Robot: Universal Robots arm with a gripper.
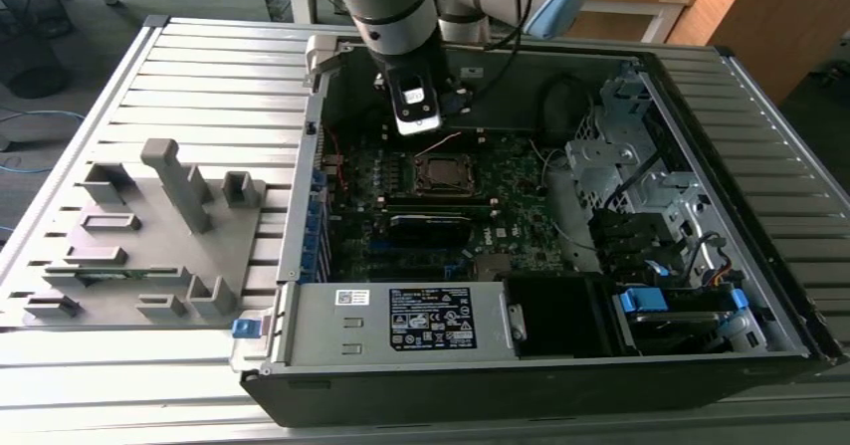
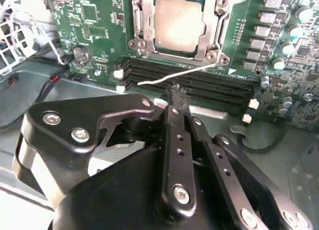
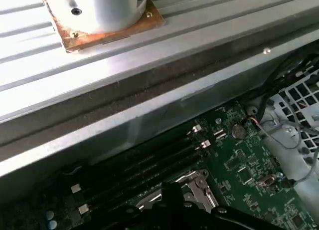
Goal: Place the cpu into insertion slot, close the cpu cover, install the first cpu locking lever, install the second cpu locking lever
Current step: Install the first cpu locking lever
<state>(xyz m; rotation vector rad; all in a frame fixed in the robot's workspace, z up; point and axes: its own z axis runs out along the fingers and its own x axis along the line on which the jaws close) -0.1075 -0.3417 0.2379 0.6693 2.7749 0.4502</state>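
The cpu (image 2: pixel 179 25), a dull silver square, lies in the insertion slot (image 1: pixel 445 173) on the green motherboard. The cpu cover (image 2: pixel 144 20), a silver frame, lies flat around it. A thin silver locking lever (image 2: pixel 199 69) stands raised from the socket, its free end toward the rear memory slots. My gripper (image 2: pixel 175 93) is shut, and its narrow black tip is clear of this lever's wire, above and behind it. In the exterior view the gripper (image 1: pixel 425 136) hangs just behind the socket, inside the open computer case. Part of the socket frame (image 3: pixel 197 182) shows in the first wrist view, above the dark gripper body (image 3: pixel 174 210).
Black memory slots (image 2: pixel 209 85) run beside the socket. A long black card (image 1: pixel 428 228) and a white-labelled power supply box (image 1: pixel 432 318) lie toward the front. Drive cages and cables (image 1: pixel 638 166) fill the exterior view's right. A grey fixture plate (image 1: pixel 146 236) stands on the exterior view's left. The case wall (image 3: pixel 149 105) is close behind.
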